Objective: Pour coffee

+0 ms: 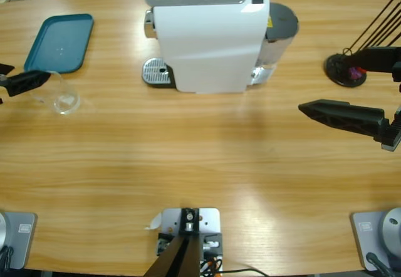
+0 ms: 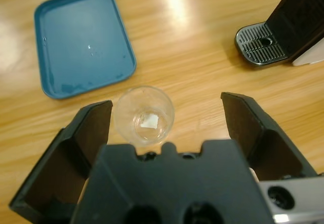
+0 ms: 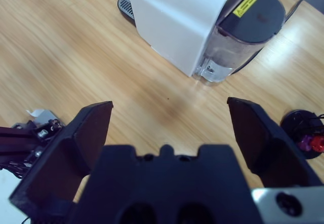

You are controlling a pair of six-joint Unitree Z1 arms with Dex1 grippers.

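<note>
Since nothing is gripped yet, a pre-grasp stage is judged.
High: glass (image 1: pixel 61 95) stood beside tray (image 1: pixel 60 42), well apart from machine (image 1: pixel 210 36).
Left wrist: left gripper (image 2: pixel 167 115) spread wide above glass (image 2: pixel 144 115), for pickup.
Right wrist: right gripper (image 3: pixel 169 117) wide, empty, parked facing machine (image 3: pixel 182 16).

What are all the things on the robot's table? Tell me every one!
White coffee machine with dark water tank: one, top middle of the table, its metal drip tray at its left.
Clear glass cup: one, see-through and empty, left side, below the left jaws but untouched.
Teal plastic tray: one, upper left, beyond the cup.
Black round stand with thin black rods: one, far right.
Wooden table: one, light brown, under everything.
Left gripper: one, black, open above the cup.
Right gripper: one, black, open, holding nothing, right side.
</note>
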